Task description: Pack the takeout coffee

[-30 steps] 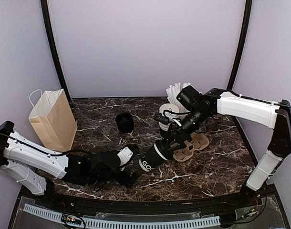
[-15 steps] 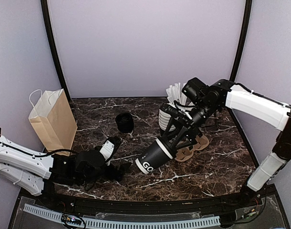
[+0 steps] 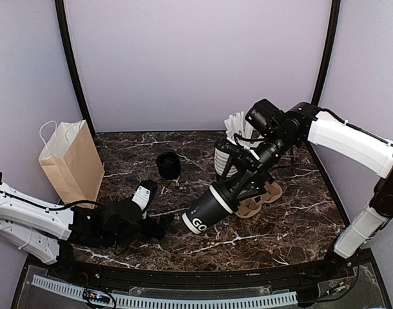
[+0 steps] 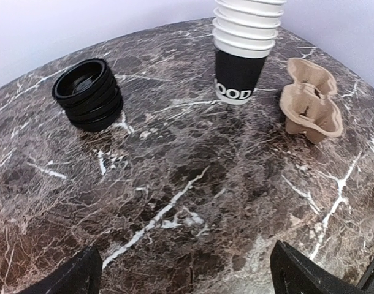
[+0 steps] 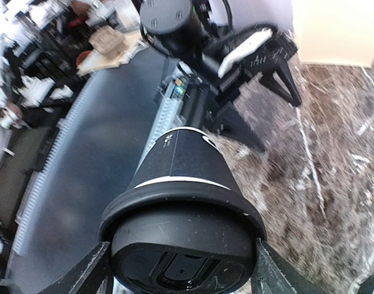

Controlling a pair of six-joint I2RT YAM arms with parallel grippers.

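The takeout coffee (image 3: 208, 209), a black paper cup with a black lid, hangs tilted in the air above the table's middle, its base pointing down-left. My right gripper (image 3: 231, 190) is shut on its lid end. In the right wrist view the lid (image 5: 182, 257) fills the space between my fingers (image 5: 84, 275), so the right gripper (image 5: 181, 269) is closed on the cup. My left gripper (image 3: 163, 226) lies low over the table, left of the cup, open and empty. In the left wrist view it (image 4: 187, 283) shows only bare marble between its fingertips (image 4: 73, 278).
A brown paper bag (image 3: 71, 161) stands at the left. A stack of black lids (image 3: 168, 165) sits at the back middle. The pile of lidless cups (image 4: 243, 55), the cup of straws (image 3: 238, 127) and a brown cup carrier (image 3: 262, 196) are on the right.
My left gripper has drawn back to the left, away from the cup's base. My right arm has raised the cup slightly and holds it tilted.
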